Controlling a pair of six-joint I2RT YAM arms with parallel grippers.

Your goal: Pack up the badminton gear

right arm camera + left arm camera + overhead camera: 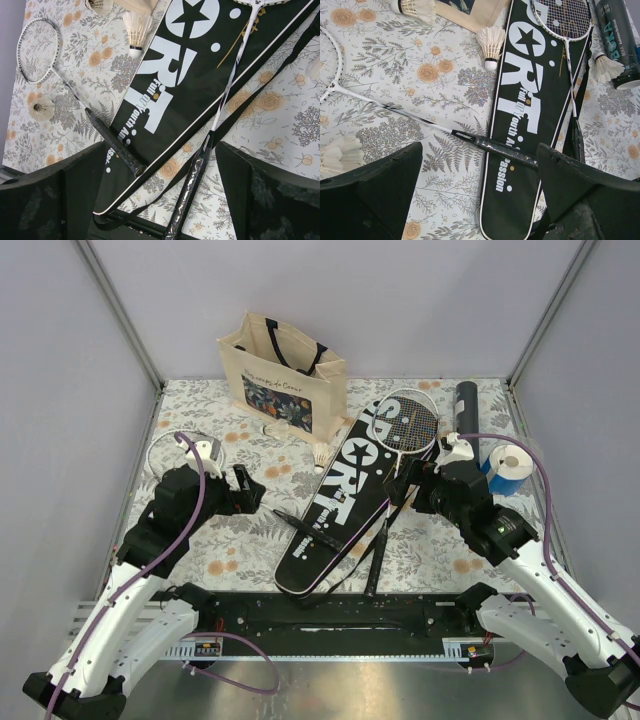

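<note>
The black cover [340, 502] lettered "SPORT" lies slantwise mid-table. One racket [411, 421] rests with its head on the cover's top, its black handle [192, 186] off the right side. The other racket [395, 109] lies to the left, its handle [506, 150] reaching onto the cover. White shuttlecocks [491, 43] [606, 68] [339, 156] lie scattered. The black tube [465, 404] lies at the back right. My left gripper [246, 488] hovers open left of the cover, and my right gripper [416, 486] hovers open over its right edge. Neither holds anything.
A beige tote bag [285, 374] with a dark floral print stands at the back, left of centre. A blue-and-white roll [509, 468] sits at the right by my right arm. The cover's black strap [378, 550] trails toward the near edge. Grey walls close three sides.
</note>
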